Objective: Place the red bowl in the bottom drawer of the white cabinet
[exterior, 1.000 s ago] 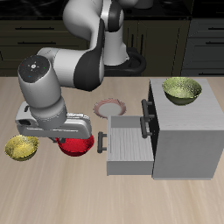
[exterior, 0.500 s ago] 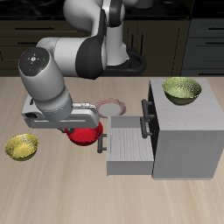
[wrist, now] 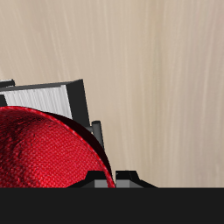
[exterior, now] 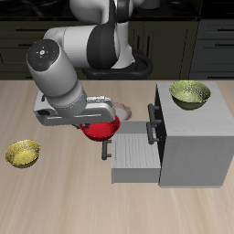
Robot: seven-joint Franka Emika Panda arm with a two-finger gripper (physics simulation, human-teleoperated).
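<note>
On the far side of the table (exterior: 55,187) from the cabinet, a yellow bowl (exterior: 22,154) sits alone on the wood, where it sat a second ago. Next comes my end effector (exterior: 102,126) with the red bowl (exterior: 101,129) clamped in it. A second ago the bowl hung low near that yellow bowl — now it is lifted and carried across, hovering just beside the front of the bottom drawer (exterior: 135,154), not yet over its tray. I judge the carry to be most of the way done; what is left is to move a little farther over the open tray and lower.

The red bowl hangs roughly level, mouth up, its ribbed inside (wrist: 44,149) taking up the lower left of my wrist view, with the drawer's ridged side (wrist: 44,94) showing past the rim. Being round, it has no long axis to line up. The drawer does: it runs from its dark handle (exterior: 108,151) back into the cabinet (exterior: 194,137), so the bowl should enter along that line.

Behind the drawer lies a white plate (exterior: 122,111), partly hidden by my arm. Another yellow bowl (exterior: 189,93) rests on the cabinet top.
</note>
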